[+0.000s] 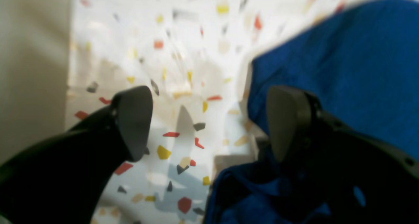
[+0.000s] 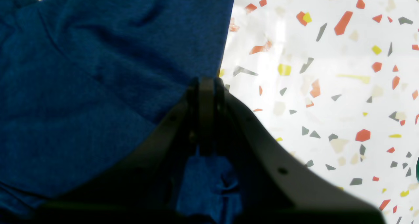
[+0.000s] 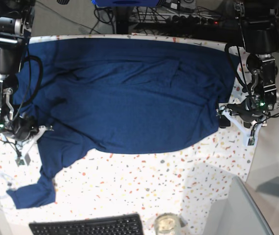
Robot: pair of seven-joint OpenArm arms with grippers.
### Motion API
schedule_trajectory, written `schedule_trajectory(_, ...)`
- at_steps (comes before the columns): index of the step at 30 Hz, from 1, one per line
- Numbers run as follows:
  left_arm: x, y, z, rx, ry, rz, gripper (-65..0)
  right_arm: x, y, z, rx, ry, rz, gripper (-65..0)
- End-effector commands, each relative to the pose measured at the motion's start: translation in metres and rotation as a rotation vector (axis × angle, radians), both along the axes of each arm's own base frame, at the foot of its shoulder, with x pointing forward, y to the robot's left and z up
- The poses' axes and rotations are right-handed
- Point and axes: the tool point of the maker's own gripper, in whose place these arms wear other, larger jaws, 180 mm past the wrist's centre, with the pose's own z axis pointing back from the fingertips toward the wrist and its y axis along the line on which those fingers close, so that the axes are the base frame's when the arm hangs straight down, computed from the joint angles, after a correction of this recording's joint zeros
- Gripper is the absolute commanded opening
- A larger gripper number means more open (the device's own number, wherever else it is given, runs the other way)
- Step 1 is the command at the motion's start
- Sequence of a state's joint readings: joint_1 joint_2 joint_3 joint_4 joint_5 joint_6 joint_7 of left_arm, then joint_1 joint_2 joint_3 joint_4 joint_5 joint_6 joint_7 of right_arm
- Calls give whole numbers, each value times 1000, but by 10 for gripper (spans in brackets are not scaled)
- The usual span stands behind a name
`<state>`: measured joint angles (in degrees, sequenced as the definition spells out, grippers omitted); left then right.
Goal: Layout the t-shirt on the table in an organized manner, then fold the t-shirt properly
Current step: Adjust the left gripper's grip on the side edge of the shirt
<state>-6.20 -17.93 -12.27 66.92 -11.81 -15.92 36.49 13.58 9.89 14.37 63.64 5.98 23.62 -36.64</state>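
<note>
1. I'm looking down on a white tabletop (image 3: 178,186) flecked with red, orange, grey and yellow chips; dark cables and equipment run along its far edge.
2. The t-shirt (image 3: 129,93) lies spread across the far half of the tabletop, dark navy, mostly flat with a few soft creases in the middle. One sleeve trails toward the near edge on the base view's left side, its end bunched.
3. My left pincer (image 1: 209,122) sits at the shirt's edge on the base view's right. From its wrist view the jaws stand wide apart, released, with bare speckled surface between them; one finger is over the blue fabric, the other over the cloth-covered tabletop.
4. My right pincer (image 2: 207,116) is at the shirt's opposite edge. Its jaws are clenched together, and blue fabric shows bunched just behind the tips, so it is grasping the t-shirt.
5. Nearer me lie a black keyboard (image 3: 88,226) and a glass jar (image 3: 166,224), well apart from the shirt.
</note>
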Motion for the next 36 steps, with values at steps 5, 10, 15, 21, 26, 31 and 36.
schedule_trajectory(5,19,-9,17,-52,-70,-21,-132,17,-4,18,-4,-60,0,-644)
schedule_trajectory(10,21,-12,18,-60,-74,-25,-132,17,-4,18,-4,-60,0,-644)
schedule_trajectory(15,23,-8,9,-72,-46,-3,-133,17,-4,18,-2,-61,0,-644)
schedule_trajectory(21,19,-3,-3,-81,-7,19,-135,17,-4,18,-2,-61,0,-644)
schedule_trajectory(26,21,-13,-8,-116,14,-48,-156,18,-4,19,-2,-64,0,-644)
schedule_trajectory(31,19,-15,-17,-141,31,-58,-375,18,-4,19,0,-65,-1,-644)
schedule_trajectory(36,24,-16,-14,-144,6,-58,-559,18,-4,19,0,-64,-1,-644)
